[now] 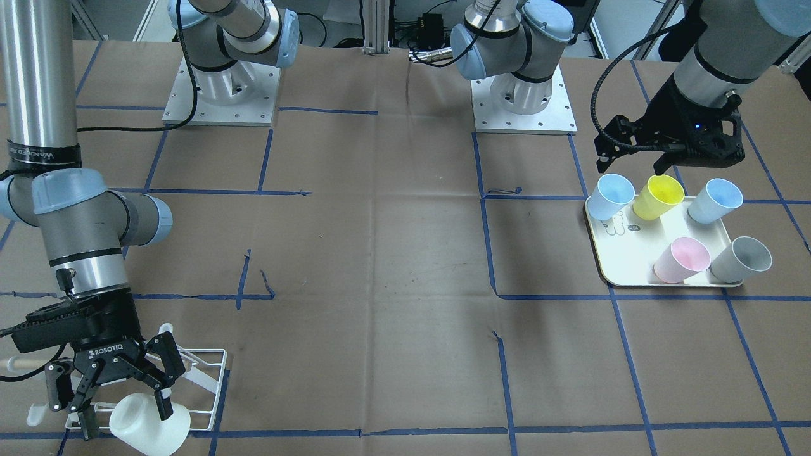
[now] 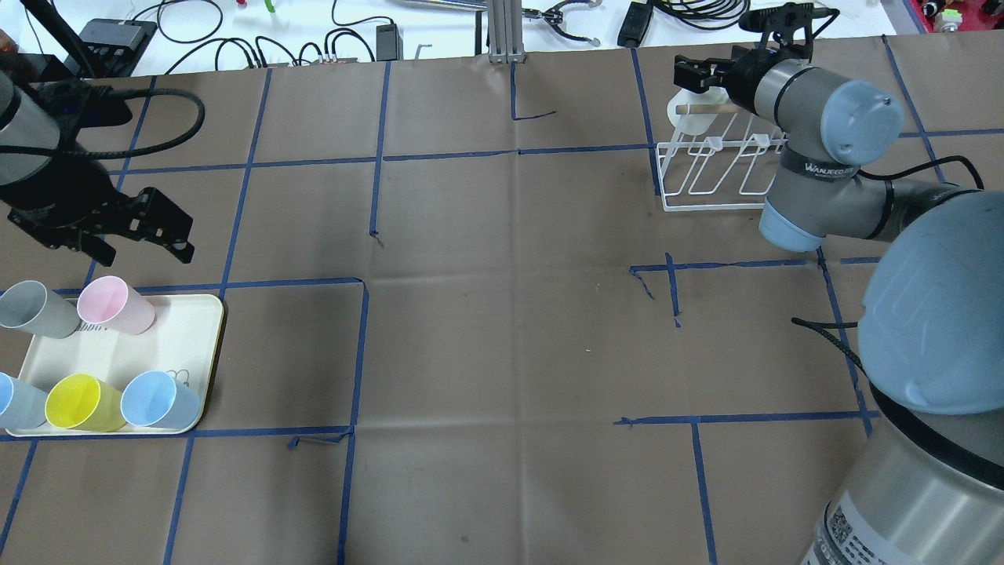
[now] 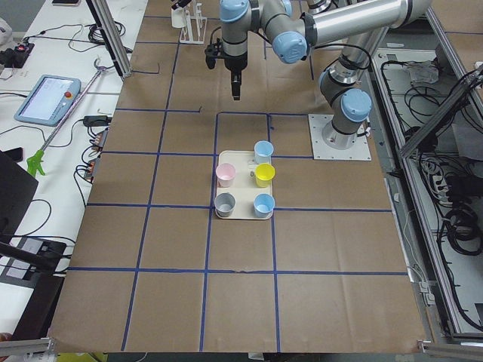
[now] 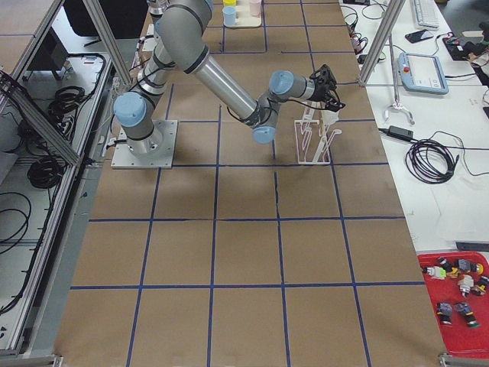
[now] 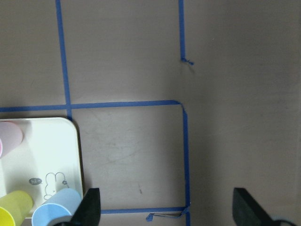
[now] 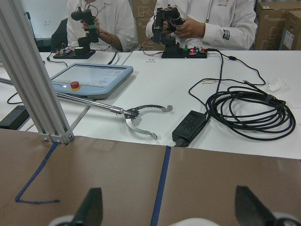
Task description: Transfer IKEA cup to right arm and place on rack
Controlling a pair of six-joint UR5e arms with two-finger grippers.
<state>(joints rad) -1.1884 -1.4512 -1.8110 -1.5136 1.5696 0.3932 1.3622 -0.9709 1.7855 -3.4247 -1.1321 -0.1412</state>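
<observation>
The white IKEA cup [image 1: 149,424] lies tilted on the end of the white wire rack [image 1: 212,373], by the wooden dowel [image 2: 702,109]. My right gripper [image 1: 127,410] hovers just over it, its claw fingers [image 1: 166,405] spread open on either side with nothing clamped. From overhead the cup [image 2: 681,106] sits at the rack's [image 2: 706,184] far end under the right gripper [image 2: 698,74]. The left gripper [image 2: 141,249] is open and empty, hanging above the far edge of the cream tray [image 2: 196,345].
The tray holds several cups: grey [image 2: 31,310], pink [image 2: 118,306], yellow [image 2: 78,402] and two light blue [image 2: 161,400]. Blue tape lines cross the brown table. Beyond the far edge are cables, a teach pendant [image 6: 89,77] and two people [image 6: 207,21] at a bench.
</observation>
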